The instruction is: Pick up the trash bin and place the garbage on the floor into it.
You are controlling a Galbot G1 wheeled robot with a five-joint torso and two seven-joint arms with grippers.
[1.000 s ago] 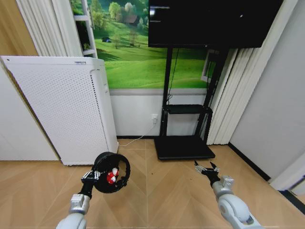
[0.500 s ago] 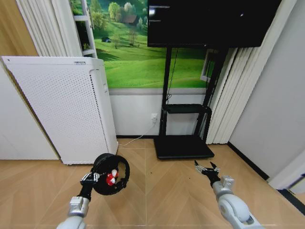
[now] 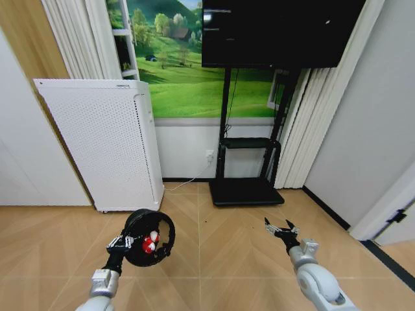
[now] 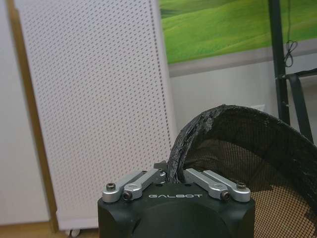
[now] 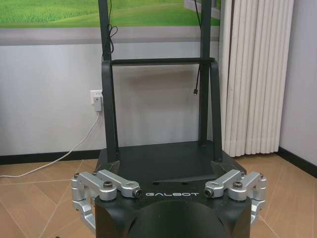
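Observation:
In the head view my left gripper [image 3: 122, 243] is shut on the rim of the black mesh trash bin [image 3: 155, 234], holding it above the floor [image 3: 220, 265] with its mouth tilted toward me. A red-and-white piece of garbage [image 3: 150, 243] lies inside it. The left wrist view shows the fingers [image 4: 148, 179] clamped on the bin's crumpled rim [image 4: 208, 119]. My right gripper [image 3: 280, 228] hovers open over the parquet to the right, with nothing between its fingers [image 5: 101, 186].
A tall white perforated appliance [image 3: 104, 142] stands against the wall at the left. Ahead is a black TV stand [image 3: 246, 191] with a white cable [image 3: 181, 186] beside it. A dark strip [image 3: 389, 259] runs along the right wall.
The whole picture has shifted and shows more floor and wall, so the camera has moved. Both arms keep their pose, and the bin stays in the left gripper.

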